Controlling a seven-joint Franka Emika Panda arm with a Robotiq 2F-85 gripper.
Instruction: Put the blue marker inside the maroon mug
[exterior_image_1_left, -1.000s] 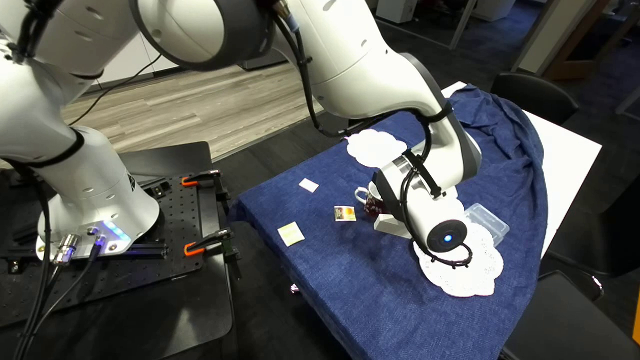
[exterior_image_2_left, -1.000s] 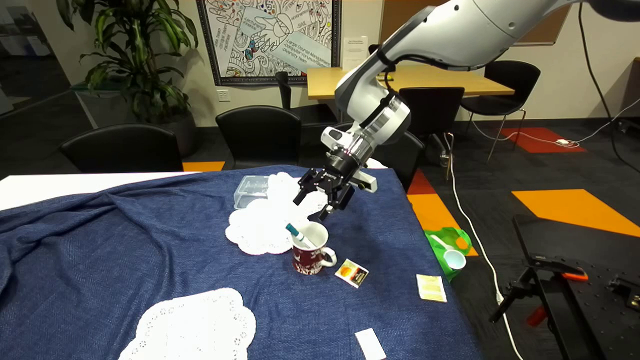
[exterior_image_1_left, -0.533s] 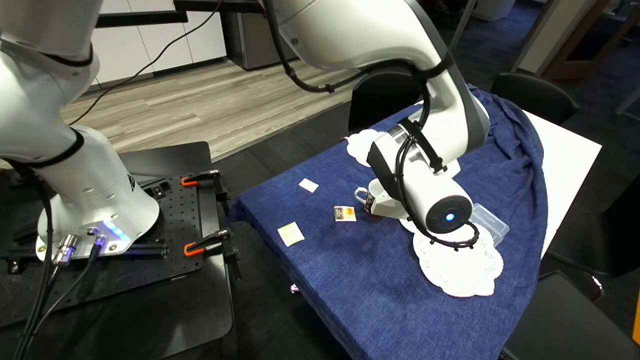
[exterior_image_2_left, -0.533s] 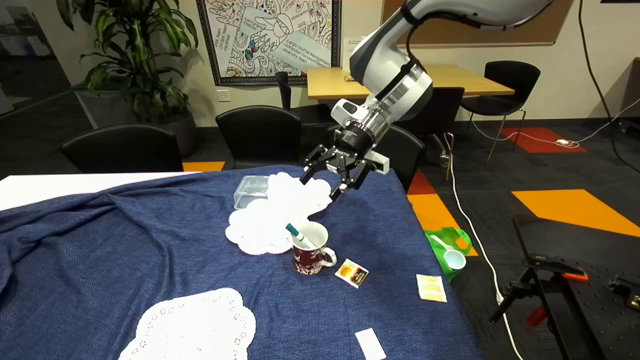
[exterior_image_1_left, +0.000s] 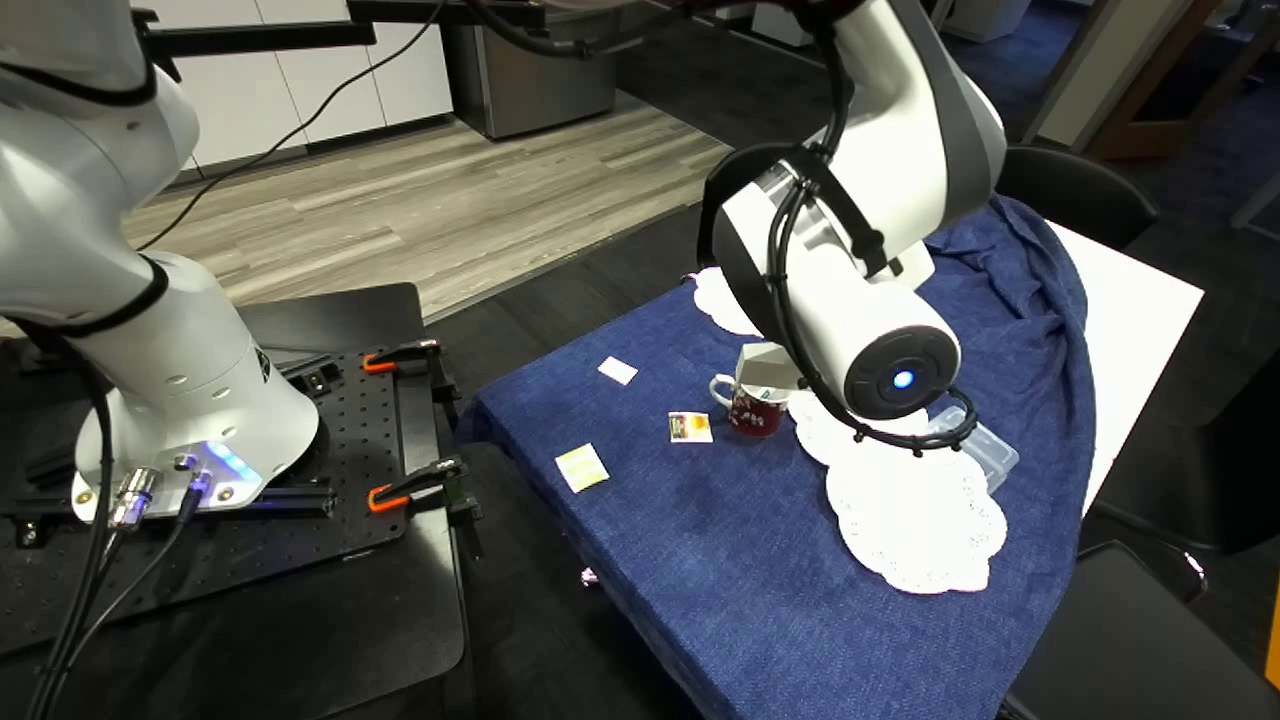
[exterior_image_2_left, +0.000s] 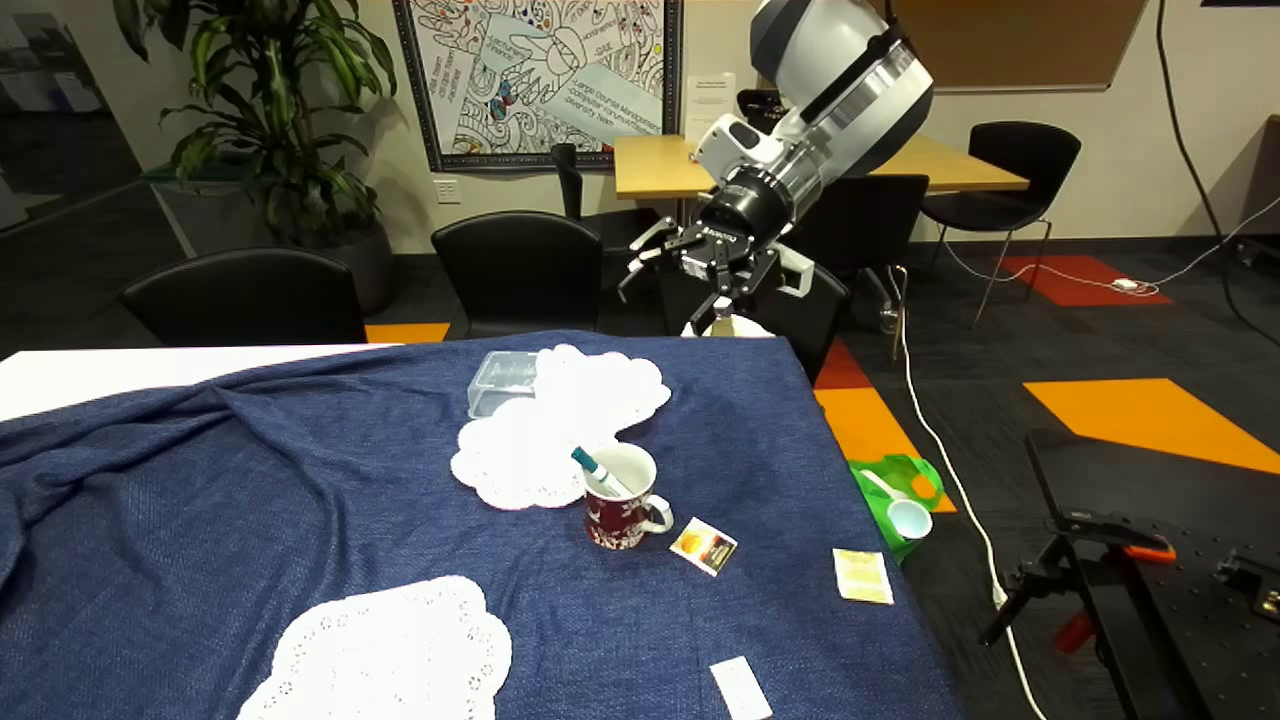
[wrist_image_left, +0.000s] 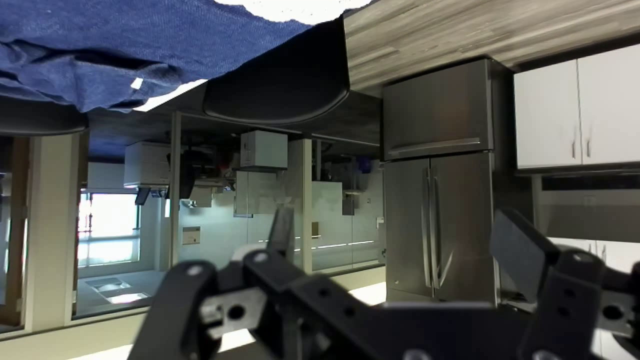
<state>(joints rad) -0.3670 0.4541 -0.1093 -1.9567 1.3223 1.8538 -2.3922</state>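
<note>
I see the teal-capped marker (exterior_image_2_left: 600, 472) leaning inside the maroon-patterned mug (exterior_image_2_left: 614, 523); the Robotiq gripper (exterior_image_2_left: 662, 306) hangs well apart from that mug, fingers parted.

The maroon mug (exterior_image_2_left: 612, 525), dark red with a white pattern, white inside and at the handle, stands upright below the claw (exterior_image_2_left: 662, 308) and well apart from it. The blue marker (exterior_image_2_left: 602, 473), teal-capped with a pale barrel, leans inside the mug, cap end up past the rim away from the handle, likewise below the claw. Whether its lower end touches bottom cannot be told.
</note>
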